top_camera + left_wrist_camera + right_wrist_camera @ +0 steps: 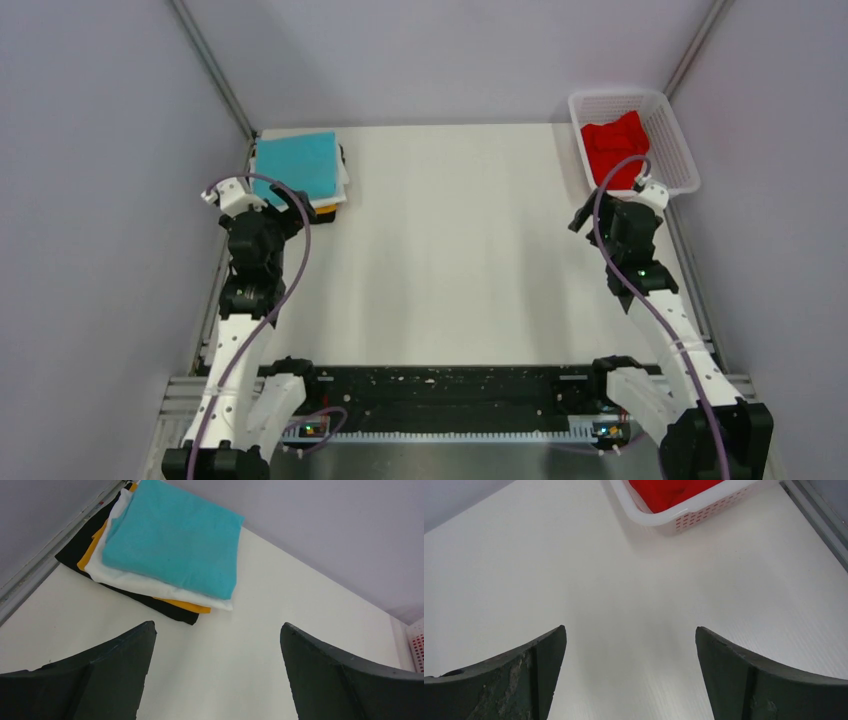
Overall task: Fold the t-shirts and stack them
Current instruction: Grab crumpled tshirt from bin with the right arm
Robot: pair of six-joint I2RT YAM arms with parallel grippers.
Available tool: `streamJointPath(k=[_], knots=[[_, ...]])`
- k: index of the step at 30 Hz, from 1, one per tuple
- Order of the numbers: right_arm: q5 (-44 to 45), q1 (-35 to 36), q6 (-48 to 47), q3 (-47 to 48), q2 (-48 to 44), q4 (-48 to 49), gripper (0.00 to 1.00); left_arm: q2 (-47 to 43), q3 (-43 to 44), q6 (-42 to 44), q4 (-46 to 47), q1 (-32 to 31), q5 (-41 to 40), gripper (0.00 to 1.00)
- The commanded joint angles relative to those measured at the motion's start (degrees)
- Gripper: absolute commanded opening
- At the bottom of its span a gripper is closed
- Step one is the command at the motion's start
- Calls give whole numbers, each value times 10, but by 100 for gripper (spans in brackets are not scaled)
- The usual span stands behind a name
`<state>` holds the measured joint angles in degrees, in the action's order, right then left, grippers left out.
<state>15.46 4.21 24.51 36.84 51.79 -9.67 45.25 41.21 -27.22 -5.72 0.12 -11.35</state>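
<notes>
A stack of folded t-shirts lies at the table's back left: teal on top, then white, orange and black. A crumpled red t-shirt lies in the white mesh basket at the back right; it also shows in the right wrist view. My left gripper is open and empty just in front of the stack, apart from it. My right gripper is open and empty over bare table just in front of the basket.
The white table is walled by grey panels on the left, back and right. A metal rail runs along the table's right edge, another along the left edge. The basket's rim is close ahead of the right fingers.
</notes>
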Motion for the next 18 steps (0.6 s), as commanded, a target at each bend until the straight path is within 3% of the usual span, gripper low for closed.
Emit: streamJointPath(k=[1,4,7,14,18], knots=[[-9,-7,-24,45,2,44,99,-25,18,-11,19,1,7,99],[-7,-7,-58,70,19,87,99,-27,20,-18,20,1,2,99],[17,-7,-77,149,85,62,99,-25,18,-17,29,1,11,99],[70,-54,-74,427,363,-72,99,4,35,-11,39,1,13,99],[43,-105,-40,574,516,-131,99,23,45,-10,37,1,11,99]])
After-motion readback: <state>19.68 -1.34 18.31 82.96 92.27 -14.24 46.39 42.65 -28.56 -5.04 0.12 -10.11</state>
